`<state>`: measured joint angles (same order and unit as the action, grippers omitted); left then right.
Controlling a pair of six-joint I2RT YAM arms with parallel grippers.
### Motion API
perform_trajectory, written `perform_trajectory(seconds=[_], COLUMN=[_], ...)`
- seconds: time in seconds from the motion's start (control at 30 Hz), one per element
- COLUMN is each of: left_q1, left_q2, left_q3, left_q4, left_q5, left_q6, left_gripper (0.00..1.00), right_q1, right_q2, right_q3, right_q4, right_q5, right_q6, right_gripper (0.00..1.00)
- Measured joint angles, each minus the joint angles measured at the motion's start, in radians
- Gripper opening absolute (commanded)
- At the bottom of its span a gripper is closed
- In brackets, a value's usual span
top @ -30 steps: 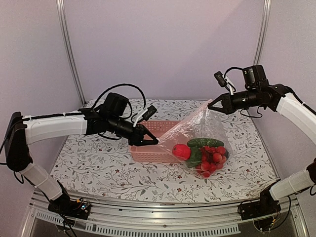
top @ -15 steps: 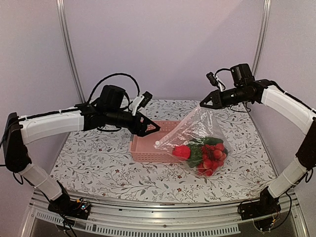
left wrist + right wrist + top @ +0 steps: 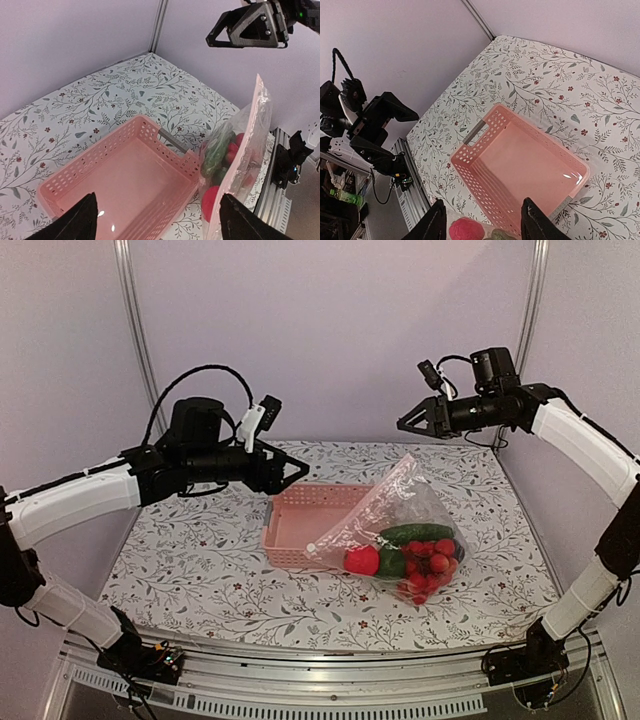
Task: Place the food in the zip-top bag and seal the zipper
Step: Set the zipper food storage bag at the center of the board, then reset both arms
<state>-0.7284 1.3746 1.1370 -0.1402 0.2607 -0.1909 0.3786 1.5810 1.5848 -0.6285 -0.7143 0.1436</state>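
The zip-top bag (image 3: 400, 520) lies slumped on the table, its left side leaning on the pink basket. Inside it sits the food: a green cucumber (image 3: 415, 533), a red-orange piece (image 3: 363, 560) and a cluster of small red fruits (image 3: 430, 565). The zipper (image 3: 355, 505) runs along the bag's upper left edge, and neither gripper touches it. My left gripper (image 3: 290, 472) hangs open above the basket's left end. Open too, my right gripper (image 3: 408, 425) hovers above the bag's top corner. In the left wrist view the bag (image 3: 240, 150) stands to the right of the open fingers (image 3: 82, 220).
The pink basket (image 3: 285, 555) stands empty mid-table, with its floor below both wrist cameras (image 3: 55, 187) (image 3: 485, 125). The flowered table (image 3: 200, 560) ends at a metal rail in front. Walls close in behind and on the right.
Both grippers have opened and let go of the bag's mouth corners, then drawn up and away. The bag has dropped and settled against the basket.
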Motion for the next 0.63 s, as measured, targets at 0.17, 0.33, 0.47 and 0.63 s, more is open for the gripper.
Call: perform_trajectory(seconds=[0.17,0.33,0.47,0.63], left_q1=[0.003,0.009,0.013,0.04], left_q2=[-0.02,-0.048,-0.075,-0.158], left_q3=[-0.011,-0.019,-0.02,-0.021], left_q4=[0.005,0.006,-0.017,-0.061], left_q5=[-0.046,-0.114,-0.227,-0.423], left_q6=[-0.008,-0.021,-0.034,-0.038], left_gripper=[0.85,1.0,1.0,1.0], right_q1=[0.0,0.0,0.0,0.0], right_q2=[-0.031,-0.082,-0.11,-0.164], right_q3=[0.04,0.039,0.039,0.031], right_q4=[0.003,-0.001,-0.008,-0.005], right_q5=[0.027,0.206,0.45,0.716], right_q6=[0.023,0.036,0.056,0.071], right_gripper=[0.7,0.85,0.97,0.97])
